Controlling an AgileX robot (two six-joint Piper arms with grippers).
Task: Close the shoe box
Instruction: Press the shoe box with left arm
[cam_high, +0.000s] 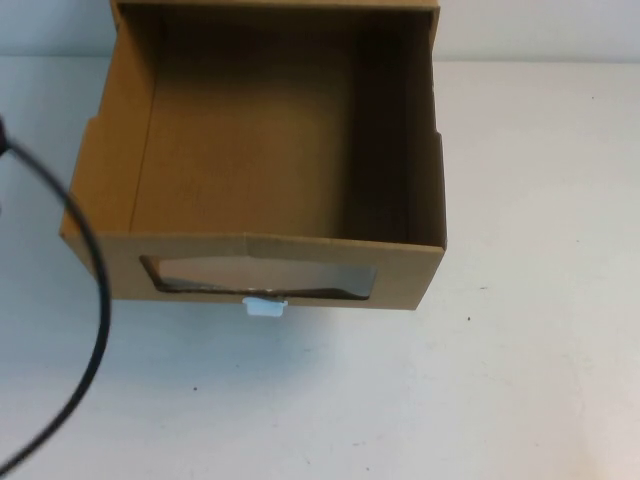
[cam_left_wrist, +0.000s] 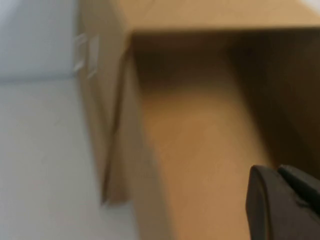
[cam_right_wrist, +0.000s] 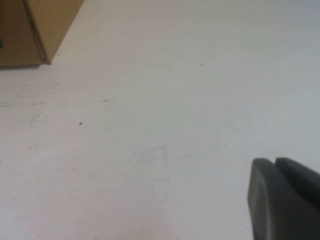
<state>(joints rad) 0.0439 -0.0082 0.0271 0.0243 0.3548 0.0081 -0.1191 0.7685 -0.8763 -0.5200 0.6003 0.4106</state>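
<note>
The table (cam_high: 540, 380) carries the shoe box (cam_high: 260, 262) at its far edge, drawer pulled right out, empty. Left gripper (cam_left_wrist: 280, 205) sits beside its side wall, right gripper (cam_right_wrist: 282, 197) over bare tabletop; can't tell either's opening. An off-centre shove could skew the drawer and jam it.

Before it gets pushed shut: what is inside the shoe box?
Nothing shows inside the shoe box, only bare cardboard. Its far end is out of frame. Left gripper is beside it; right gripper over the table.
</note>
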